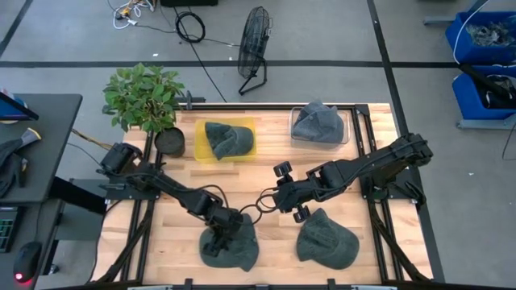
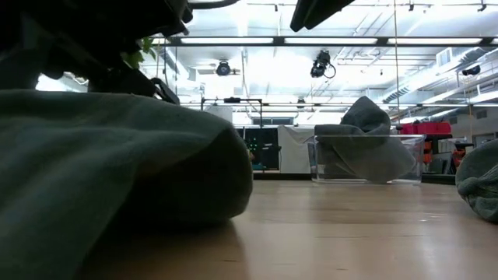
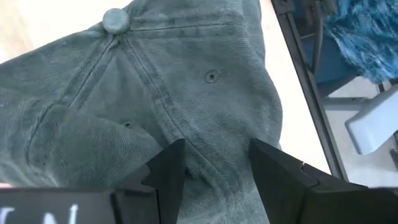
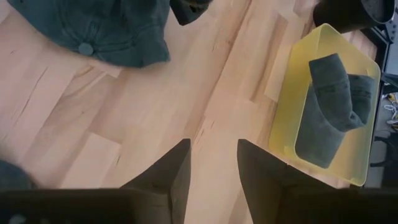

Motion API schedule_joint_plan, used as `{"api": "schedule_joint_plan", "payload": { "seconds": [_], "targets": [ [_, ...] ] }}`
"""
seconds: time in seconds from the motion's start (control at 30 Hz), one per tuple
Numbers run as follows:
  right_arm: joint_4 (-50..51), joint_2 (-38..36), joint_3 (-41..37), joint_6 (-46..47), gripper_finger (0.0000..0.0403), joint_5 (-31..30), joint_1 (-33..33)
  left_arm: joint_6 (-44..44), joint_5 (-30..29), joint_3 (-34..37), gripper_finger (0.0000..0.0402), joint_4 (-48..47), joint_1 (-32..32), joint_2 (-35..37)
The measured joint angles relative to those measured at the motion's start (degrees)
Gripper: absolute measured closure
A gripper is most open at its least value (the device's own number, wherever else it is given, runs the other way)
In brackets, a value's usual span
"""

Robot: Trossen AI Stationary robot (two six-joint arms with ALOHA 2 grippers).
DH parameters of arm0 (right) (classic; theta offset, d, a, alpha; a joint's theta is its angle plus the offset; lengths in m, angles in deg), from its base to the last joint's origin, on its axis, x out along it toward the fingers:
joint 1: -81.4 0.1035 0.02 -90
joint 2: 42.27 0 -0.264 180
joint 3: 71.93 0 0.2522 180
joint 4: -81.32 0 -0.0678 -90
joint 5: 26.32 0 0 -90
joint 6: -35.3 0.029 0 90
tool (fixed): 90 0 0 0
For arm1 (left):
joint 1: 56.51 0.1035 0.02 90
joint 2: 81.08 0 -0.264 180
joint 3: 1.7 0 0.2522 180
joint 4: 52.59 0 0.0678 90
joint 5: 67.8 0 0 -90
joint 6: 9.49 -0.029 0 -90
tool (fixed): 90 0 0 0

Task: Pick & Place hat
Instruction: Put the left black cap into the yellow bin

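I see four grey-green denim caps on my table. One cap (image 1: 230,246) lies flat at the near edge, left of centre, crown up; the left wrist view shows its top button (image 3: 115,20), stitched panels and small eyelets. A second cap (image 1: 326,239) lies flat at the near edge too, right of the first and apart from it. A third cap (image 1: 229,139) sits crumpled inside the yellow tray (image 1: 201,153) at the far side. A fourth cap (image 1: 318,122) is heaped in the clear bin (image 1: 293,138) to the right of that tray.
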Motion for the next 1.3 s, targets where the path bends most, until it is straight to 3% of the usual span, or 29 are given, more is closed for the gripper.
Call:
{"api": "schedule_joint_plan", "payload": {
  "seconds": [0.4, 0.5, 0.7, 1.0, 1.3],
  "targets": [
    [-0.6, 0.02, 0.0, -0.01, 0.0269, 0.02, 0.0, -3.1, 0.76, 0.48, 0.0228, -3.12, 0.57, -3.52],
    [-0.66, 0.02, 0.0, 0.0, 0.0269, 0.02, 0.0, -4.75, 0.72, 0.48, 0.0264, -3.01, 1.31, -3.72],
    [-0.92, 0.02, 0.0, -0.02, 0.0269, 0.02, 0.0, -4.7, 0.59, 0.5, 0.0386, -3.29, 3.76, -3.72],
    [-0.76, 0.04, 0.0, 1.54, 0.0269, 0.04, 0.0, -4.35, -1.56, 0.52, 0.0396, -2.92, 6.76, 0.9],
    [-0.59, 0.04, 0.0, 3.76, 0.0269, 0.02, 0.0, -4.57, -12.21, 0.52, 0.0396, -4.55, 9.57, 10.13]
  ]
}}
